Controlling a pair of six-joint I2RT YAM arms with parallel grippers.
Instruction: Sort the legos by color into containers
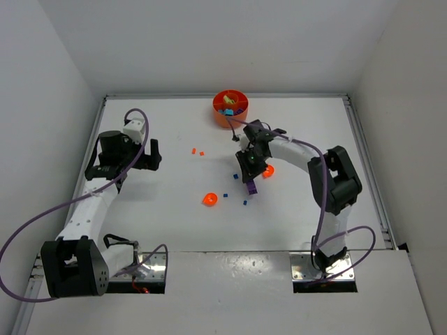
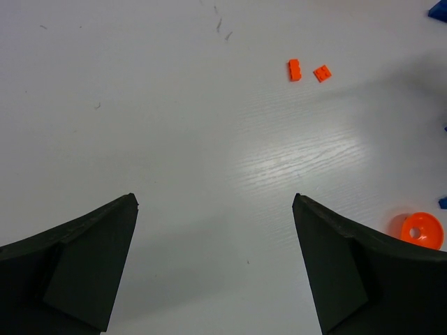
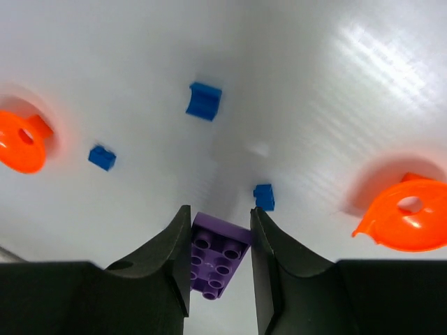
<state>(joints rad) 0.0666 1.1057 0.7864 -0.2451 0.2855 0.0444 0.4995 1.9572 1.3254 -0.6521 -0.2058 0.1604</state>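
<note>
Right claw [image 3: 220,223] is closed on a purple brick [image 3: 218,255]. The pads press its two long sides and the studs face the wrist camera. The brick sits skewed between the fingers, likely because it was pinched where it lay rather than squared up first. I can't tell whether it is off the table [image 1: 174,230] or touching it. From above, the brick [image 1: 251,185] hangs at the claw tips [image 1: 250,179], mid-table and near the dish [image 1: 218,116], which stands at the far edge. The narrow pinch looks right for so small a piece. It also keeps the fingers off the blue bits [image 3: 204,100] lying around, one of them just beside the right finger. Two orange discs [image 3: 408,216] flank the claw and are untouched. The dish already holds some cyan, green and purple pieces, but they are too small here to say which compartment holds which. Left claw [image 2: 215,202] is spread wide and holds nothing. It hovers over bare table with two orange bricks [image 2: 295,69] ahead of it and a disc [image 2: 421,229] off to its right. It looks parked clear of the right arm's path, perhaps lined up for the orange pair. Step in hand, as I judge it, is carrying purple to the dish. Much sorting remains, with blue and orange pieces scattered about. The main risk is that the skewed brick slips or twists on the lift.
</note>
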